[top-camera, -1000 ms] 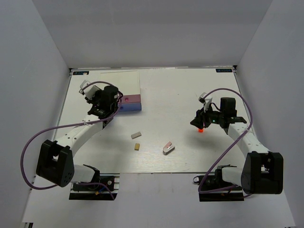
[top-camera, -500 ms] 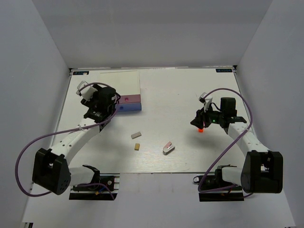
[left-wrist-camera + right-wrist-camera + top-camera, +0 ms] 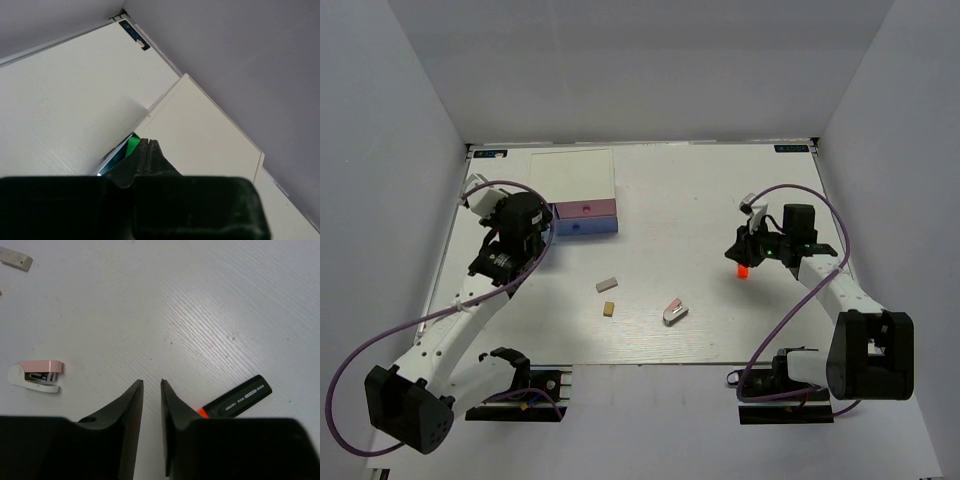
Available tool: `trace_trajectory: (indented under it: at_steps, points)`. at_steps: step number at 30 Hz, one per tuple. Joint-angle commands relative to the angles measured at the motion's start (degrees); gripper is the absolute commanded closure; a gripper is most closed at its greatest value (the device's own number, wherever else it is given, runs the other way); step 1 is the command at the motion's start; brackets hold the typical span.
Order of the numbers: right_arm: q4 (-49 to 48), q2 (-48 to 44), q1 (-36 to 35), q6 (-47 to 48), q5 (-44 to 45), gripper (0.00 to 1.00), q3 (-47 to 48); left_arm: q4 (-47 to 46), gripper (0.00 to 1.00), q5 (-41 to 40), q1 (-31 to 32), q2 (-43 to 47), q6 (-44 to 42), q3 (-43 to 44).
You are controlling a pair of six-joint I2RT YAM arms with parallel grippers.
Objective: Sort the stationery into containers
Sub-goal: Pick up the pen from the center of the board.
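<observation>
Table edges: the white table (image 3: 700,190) meets the back wall and both side walls; its near edge lies just ahead of the arm bases.
Open room: a broad stretch of bare board lies between the two arms, with only three small pieces near the middle.
Box of drawers (image 3: 575,178): far left, along the back edge; white top, with a pink and a blue front showing past its near side.
Left gripper (image 3: 148,145): fingers pressed together on nothing, at the box's corner; a green and blue patch shows beneath, unidentifiable.
Right gripper (image 3: 150,385): fingers a narrow gap apart, nothing between them.
Marker (image 3: 240,396): black with an orange-red end, flat on the table just beside the right gripper's finger.
White-pink piece (image 3: 674,311): near centre, well apart from the box.
Grey-white eraser (image 3: 608,285), tan eraser (image 3: 608,309): near each other, left of centre.
</observation>
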State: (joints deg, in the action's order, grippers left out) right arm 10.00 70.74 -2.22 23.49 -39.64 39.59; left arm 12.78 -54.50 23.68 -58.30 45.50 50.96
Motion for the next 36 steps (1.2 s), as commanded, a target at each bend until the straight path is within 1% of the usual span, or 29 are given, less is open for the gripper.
trace_trajectory:
  at_steps: [1,2,3,4,5,6,7,8,10,11,12,13,16,19,25,26,31,36]
  points:
    - [0.1,2.6,0.5,-3.1,3.0,0.76,2.3,8.3,1.00,2.6,-0.4,2.0,2.3,-1.6]
    - [0.0,3.4,0.5,-4.4,3.9,0.76,2.6,9.0,1.00,3.3,-0.4,2.7,2.8,-2.7]
    - [-0.1,3.7,0.6,-5.5,7.6,0.76,2.9,9.6,1.00,4.0,-0.4,3.5,3.5,-3.3]
    - [-1.0,3.7,0.5,-6.1,9.0,0.76,2.9,10.2,1.00,4.0,-0.4,4.3,4.2,-4.0]
    - [-0.8,3.7,0.5,-7.8,10.4,0.69,2.9,10.7,0.84,4.5,-0.4,6.3,4.7,-5.4]
    - [-1.2,3.8,0.5,-8.3,13.3,0.67,2.9,10.7,0.73,4.5,-0.4,7.4,4.7,-6.1]
    - [-1.7,3.7,0.5,-9.3,15.6,0.62,2.9,11.2,0.63,5.1,-0.4,8.5,4.7,-7.4]
    - [-1.8,3.7,0.4,-9.7,17.6,0.59,2.9,11.7,0.50,5.1,-0.4,9.5,5.2,-8.1]
    - [-2.3,3.7,0.4,-10.7,20.3,0.56,3.2,12.5,0.42,5.6,-0.4,12.4,5.2,-9.2]
    - [-2.5,3.9,0.5,-11.1,22.0,0.52,3.3,13.7,0.40,6.3,-0.4,13.2,5.7,-10.2]
    - [-3.1,4.1,0.4,-11.4,23.0,0.50,3.3,13.7,0.38,7.2,-0.4,14.0,5.7,-10.2]
    - [-3.0,4.2,0.2,-12.1,25.6,0.50,3.6,14.3,0.37,7.2,-0.4,15.4,5.7,-11.0]
    - [-2.9,6.0,0.1,-13.1,28.5,0.49,4.5,16.3,0.35,9.3,-0.4,16.9,6.3,-12.3]
    - [-1.6,9.8,0.0,-14.4,32.2,0.48,5.8,18.9,0.34,10.5,0.1,18.5,8.8,-13.3]
    - [-2.7,13.5,-0.5,-15.6,32.4,0.48,5.6,21.3,0.33,12.4,0.1,22.4,12.2,-16.9]
    - [-2.6,14.4,-0.5,-16.4,32.4,0.46,6.4,21.3,0.33,12.4,0.1,23.1,12.8,-16.9]
    - [-2.7,17.3,-1.2,-18.9,31.6,0.46,8.2,23.6,0.33,12.4,0.1,23.7,13.4,-17.4]
    - [-2.4,20.0,-2.2,-19.5,31.6,0.46,8.7,24.1,0.31,12.4,0.1,24.3,13.9,-17.9]
